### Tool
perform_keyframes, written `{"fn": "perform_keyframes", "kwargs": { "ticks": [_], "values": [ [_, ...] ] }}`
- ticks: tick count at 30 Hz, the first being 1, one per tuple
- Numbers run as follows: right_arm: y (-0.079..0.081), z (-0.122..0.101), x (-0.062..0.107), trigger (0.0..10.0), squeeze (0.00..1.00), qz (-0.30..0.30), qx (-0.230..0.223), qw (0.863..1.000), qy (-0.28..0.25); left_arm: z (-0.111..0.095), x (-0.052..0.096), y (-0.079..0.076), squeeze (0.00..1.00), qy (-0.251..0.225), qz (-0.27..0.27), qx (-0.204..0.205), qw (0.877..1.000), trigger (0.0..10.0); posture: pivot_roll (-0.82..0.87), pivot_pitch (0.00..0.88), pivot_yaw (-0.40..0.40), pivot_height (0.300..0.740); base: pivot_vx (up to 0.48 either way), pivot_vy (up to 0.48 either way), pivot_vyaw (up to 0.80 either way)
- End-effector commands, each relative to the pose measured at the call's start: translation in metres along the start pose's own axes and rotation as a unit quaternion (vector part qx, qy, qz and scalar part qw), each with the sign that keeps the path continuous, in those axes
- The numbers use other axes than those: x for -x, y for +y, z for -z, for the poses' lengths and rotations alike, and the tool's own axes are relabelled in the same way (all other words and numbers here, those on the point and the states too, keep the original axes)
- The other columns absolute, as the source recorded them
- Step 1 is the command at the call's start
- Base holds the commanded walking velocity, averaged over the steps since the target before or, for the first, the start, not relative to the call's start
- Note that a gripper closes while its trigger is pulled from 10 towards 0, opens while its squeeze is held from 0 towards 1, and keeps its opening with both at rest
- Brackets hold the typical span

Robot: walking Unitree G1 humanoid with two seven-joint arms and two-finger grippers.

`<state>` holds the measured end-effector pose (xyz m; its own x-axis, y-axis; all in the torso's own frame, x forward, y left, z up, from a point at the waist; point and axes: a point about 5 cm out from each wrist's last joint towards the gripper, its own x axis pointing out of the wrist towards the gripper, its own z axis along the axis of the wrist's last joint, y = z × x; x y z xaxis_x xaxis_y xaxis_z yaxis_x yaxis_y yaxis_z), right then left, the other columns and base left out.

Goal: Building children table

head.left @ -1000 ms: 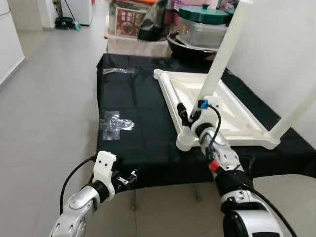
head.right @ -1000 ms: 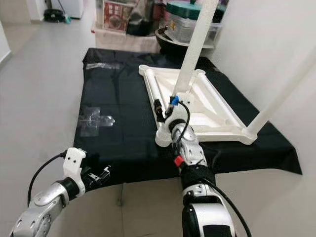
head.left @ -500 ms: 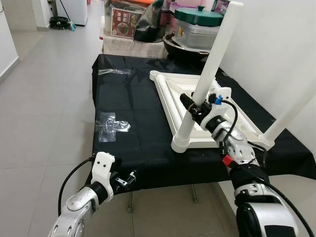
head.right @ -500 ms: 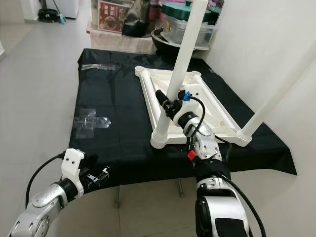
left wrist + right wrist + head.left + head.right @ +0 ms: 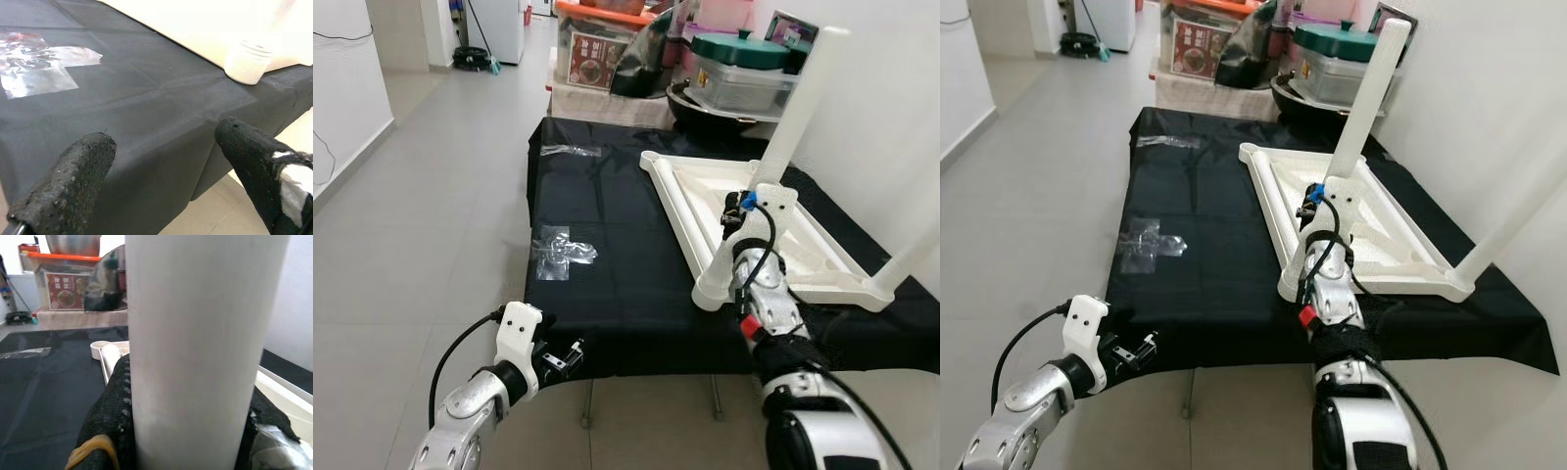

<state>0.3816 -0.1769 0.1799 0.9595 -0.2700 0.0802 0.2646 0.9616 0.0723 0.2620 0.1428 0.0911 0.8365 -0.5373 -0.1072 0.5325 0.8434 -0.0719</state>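
— How is the light?
— Bright, even and soft; faint shadows under the black cloth [image 5: 607, 264].
— Any glare?
— The plastic wrap [image 5: 563, 252] glints and the white table leg [image 5: 205, 347] looks washed out.
— Sharpness?
— Head views crisp; the fingertips [image 5: 68, 186] blur up close.

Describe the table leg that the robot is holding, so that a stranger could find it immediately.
On the black cloth lies an upturned white tabletop. At its near left corner a white leg stands, gripped by the right gripper. The other leg, at the near right corner, stands with nothing gripping it.

Grey tiled floor [image 5: 421, 196], white walls [image 5: 891, 108]
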Motion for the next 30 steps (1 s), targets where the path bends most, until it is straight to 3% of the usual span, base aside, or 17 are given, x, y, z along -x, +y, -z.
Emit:
{"fn": "perform_keyframes", "kwargs": {
  "ticks": [1, 3, 4, 5, 6, 7, 11, 12, 14, 17, 20, 21, 23, 27, 28, 29, 30],
  "values": [
    [0.001, 0.039, 0.013, 0.0, 0.00, 0.001, 0.031, 0.996, 0.081, 0.003, -0.001, -0.003, 0.00, 0.008, 0.007, 0.000, 1.000, 10.0, 0.07, 0.000, -0.168, 0.740, 0.000, 0.000, 0.00],
    [0.009, 0.041, 0.014, 0.1, 0.00, -0.032, 0.016, 0.995, 0.091, 0.003, -0.001, -0.002, 0.00, 0.009, 0.007, 0.000, 1.000, 10.0, 0.07, 0.000, -0.170, 0.740, 0.000, 0.000, 0.00],
    [0.018, 0.041, 0.014, 10.0, 0.00, -0.062, -0.002, 0.993, 0.098, 0.003, -0.001, -0.002, 0.00, 0.009, 0.006, 0.001, 1.000, 10.0, 0.07, 0.000, -0.168, 0.740, 0.000, 0.000, 0.00],
    [0.024, 0.034, 0.012, 10.0, 0.00, -0.098, -0.021, 0.992, 0.079, 0.003, -0.001, -0.003, 0.00, 0.009, 0.006, 0.001, 1.000, 10.0, 0.07, 0.000, -0.168, 0.740, 0.000, 0.000, 0.00],
    [0.024, 0.034, 0.012, 10.0, 0.00, -0.098, -0.021, 0.992, 0.079, 0.003, -0.001, -0.003, 0.00, 0.009, 0.006, 0.001, 1.000, 10.0, 0.07, 0.000, -0.168, 0.740, 0.000, 0.000, 0.00],
    [0.028, 0.030, 0.012, 10.0, 1.00, -0.117, -0.031, 0.991, 0.064, 0.004, -0.001, -0.004, 0.00, 0.009, 0.007, 0.002, 1.000, 10.0, 0.07, 0.000, -0.168, 0.740, 0.000, 0.000, 0.00],
    [0.029, 0.024, 0.010, 10.0, 1.00, -0.141, -0.035, 0.988, 0.055, 0.004, -0.001, -0.004, 0.00, 0.009, 0.007, 0.003, 1.000, 10.0, 0.07, 0.000, -0.168, 0.740, 0.000, 0.000, 0.00],
    [0.030, 0.016, 0.007, 10.0, 0.00, -0.171, -0.046, 0.983, 0.043, 0.004, -0.001, -0.004, 0.00, 0.009, 0.007, 0.003, 1.000, 10.0, 0.07, 0.000, -0.171, 0.740, 0.000, 0.000, 0.00],
    [0.031, 0.003, 0.005, 10.0, 0.00, -0.223, -0.059, 0.973, 0.020, 0.004, -0.001, -0.004, 0.00, 0.009, 0.006, 0.003, 1.000, 10.0, 0.07, 0.000, -0.169, 0.740, 0.000, 0.000, 0.00],
    [0.031, -0.001, 0.004, 10.0, 0.00, -0.242, -0.060, 0.968, 0.011, 0.004, -0.001, -0.004, 0.00, 0.009, 0.006, 0.004, 1.000, 10.0, 0.07, 0.000, -0.169, 0.740, 0.000, 0.000, 0.00],
    [0.032, -0.013, 0.009, 10.0, 0.00, -0.353, -0.033, 0.935, -0.026, 0.004, -0.001, -0.003, 0.00, 0.009, 0.006, 0.003, 1.000, 10.0, 0.07, 0.000, -0.169, 0.740, 0.000, 0.000, 0.00],
    [0.032, -0.013, 0.009, 10.0, 0.00, -0.353, -0.033, 0.935, -0.026, 0.004, -0.001, -0.003, 0.00, 0.009, 0.006, 0.003, 1.000, 10.0, 0.07, 0.000, -0.169, 0.740, 0.000, 0.000, 0.00],
    [0.033, -0.015, 0.013, 10.0, 0.00, -0.419, -0.029, 0.907, -0.026, 0.004, -0.001, -0.003, 0.00, 0.009, 0.006, 0.001, 1.000, 10.0, 0.07, 0.000, -0.167, 0.740, 0.000, 0.000, 0.00],
    [0.031, -0.012, 0.013, 10.0, 0.00, -0.449, -0.020, 0.893, -0.019, 0.003, -0.001, -0.003, 0.00, 0.009, 0.007, 0.001, 1.000, 10.0, 0.07, 0.000, -0.169, 0.740, 0.000, 0.000, 0.00],
    [0.029, -0.011, 0.012, 8.5, 0.00, -0.451, -0.014, 0.892, -0.016, 0.003, -0.001, -0.003, 0.00, 0.009, 0.007, 0.000, 1.000, 10.0, 0.07, 0.000, -0.171, 0.740, 0.000, 0.000, 0.00],
    [0.029, -0.011, 0.012, 8.5, 0.00, -0.451, -0.014, 0.892, -0.016, 0.003, -0.001, -0.003, 0.00, 0.009, 0.007, 0.000, 1.000, 10.0, 0.07, 0.000, -0.171, 0.740, 0.000, 0.000, 0.00],
    [0.028, -0.008, 0.009, 1.0, 0.00, -0.440, -0.002, 0.898, -0.008, 0.003, -0.001, -0.003, 0.00, 0.009, 0.007, 0.000, 1.000, 10.0, 0.07, 0.000, -0.171, 0.740, 0.000, 0.000, 0.00]
  ]
}}
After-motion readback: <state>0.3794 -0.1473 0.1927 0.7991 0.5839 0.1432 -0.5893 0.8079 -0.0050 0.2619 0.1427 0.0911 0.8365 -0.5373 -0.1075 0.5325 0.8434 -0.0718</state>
